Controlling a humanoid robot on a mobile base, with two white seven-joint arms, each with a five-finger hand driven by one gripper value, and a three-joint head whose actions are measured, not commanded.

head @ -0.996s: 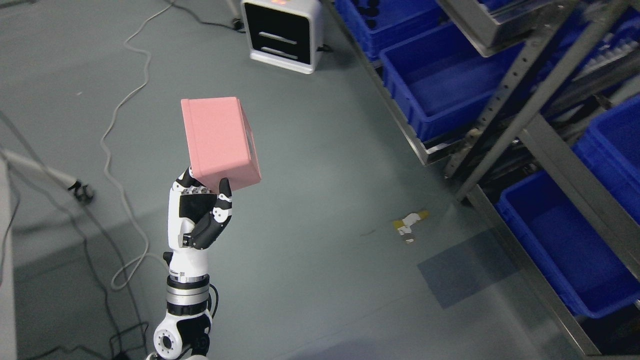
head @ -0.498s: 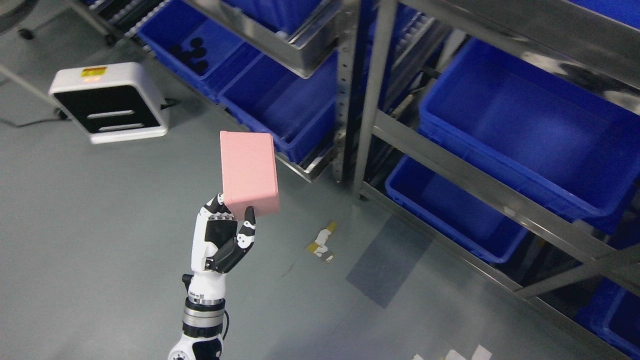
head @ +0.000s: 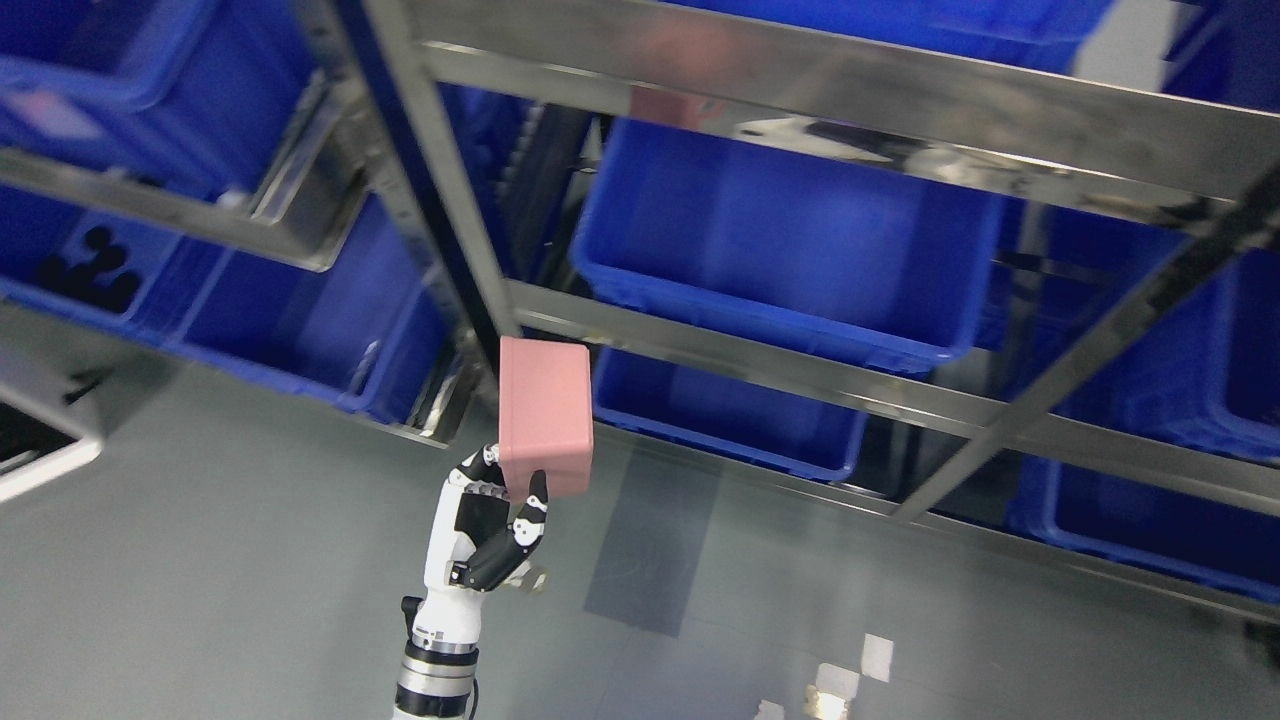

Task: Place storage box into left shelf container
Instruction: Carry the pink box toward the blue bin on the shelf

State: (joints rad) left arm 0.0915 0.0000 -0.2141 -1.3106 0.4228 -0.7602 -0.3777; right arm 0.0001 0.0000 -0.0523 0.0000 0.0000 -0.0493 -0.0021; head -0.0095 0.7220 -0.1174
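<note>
My left hand (head: 495,500) rises from the bottom edge left of the middle, its fingers shut on the lower end of a pink storage box (head: 545,415). The box stands upright, held in front of the lower rail of a steel shelf (head: 760,355). Behind that rail sits a large blue container (head: 790,240) on the middle shelf, its inside bare as far as I see. Another blue container (head: 720,415) sits below it, just right of the box. The right arm does not show.
More blue bins fill the shelf at left (head: 300,310) and at right (head: 1190,370); the far left one holds dark round items (head: 95,270). A steel upright (head: 450,210) stands just above the box. Grey floor (head: 200,560) spreads below, with white scraps (head: 850,680).
The whole picture has swung toward the shelf, so the camera moved. The hand keeps the same hold on the pink box, which now appears in front of the shelf rail.
</note>
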